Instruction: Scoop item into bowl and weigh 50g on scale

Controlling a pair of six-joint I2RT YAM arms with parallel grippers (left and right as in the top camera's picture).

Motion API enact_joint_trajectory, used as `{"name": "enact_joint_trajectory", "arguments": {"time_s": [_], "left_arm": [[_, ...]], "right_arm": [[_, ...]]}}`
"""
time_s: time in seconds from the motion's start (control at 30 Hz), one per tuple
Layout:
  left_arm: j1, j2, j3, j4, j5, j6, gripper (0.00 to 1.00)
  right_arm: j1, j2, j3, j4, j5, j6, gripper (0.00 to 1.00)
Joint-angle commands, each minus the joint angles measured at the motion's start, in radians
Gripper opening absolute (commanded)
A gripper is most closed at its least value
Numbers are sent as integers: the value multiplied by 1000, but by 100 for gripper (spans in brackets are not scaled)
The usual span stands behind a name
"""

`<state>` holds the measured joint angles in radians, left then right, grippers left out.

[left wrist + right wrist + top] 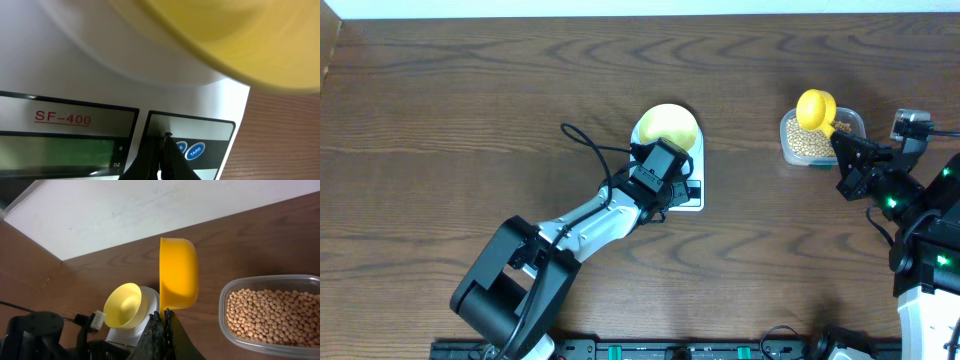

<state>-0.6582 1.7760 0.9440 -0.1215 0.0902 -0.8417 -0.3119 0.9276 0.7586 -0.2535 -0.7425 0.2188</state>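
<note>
The pale-yellow bowl stands empty on the white scale; both show in the right wrist view, bowl and scale. My left gripper is shut and empty, its tips over the scale's button panel beside the display, with the bowl's rim above. My right gripper is shut on the handle of the bright yellow scoop, held above the clear tub of beige beans. In the overhead view the scoop hangs over the tub.
The dark wood table runs back to a white wall edge. A black cable loops from the left arm beside the scale. A black rail lies along the front edge.
</note>
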Motion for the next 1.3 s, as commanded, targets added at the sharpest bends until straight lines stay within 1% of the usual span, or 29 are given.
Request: {"name": "enact_joint_trajectory", "arguments": {"time_s": [0.0, 0.8, 1.07, 1.27], "left_arm": [[0, 17, 7, 0, -16, -21, 7], [0, 18, -1, -4, 6, -36, 7], [-1, 18, -18, -4, 7, -58, 7], [-34, 18, -20, -4, 6, -61, 7]], "right_arm": [[-6, 2, 28, 3, 4, -18, 1], [-6, 2, 28, 2, 4, -18, 1], [-6, 2, 28, 3, 4, -18, 1], [-6, 2, 28, 3, 4, -18, 1]]}}
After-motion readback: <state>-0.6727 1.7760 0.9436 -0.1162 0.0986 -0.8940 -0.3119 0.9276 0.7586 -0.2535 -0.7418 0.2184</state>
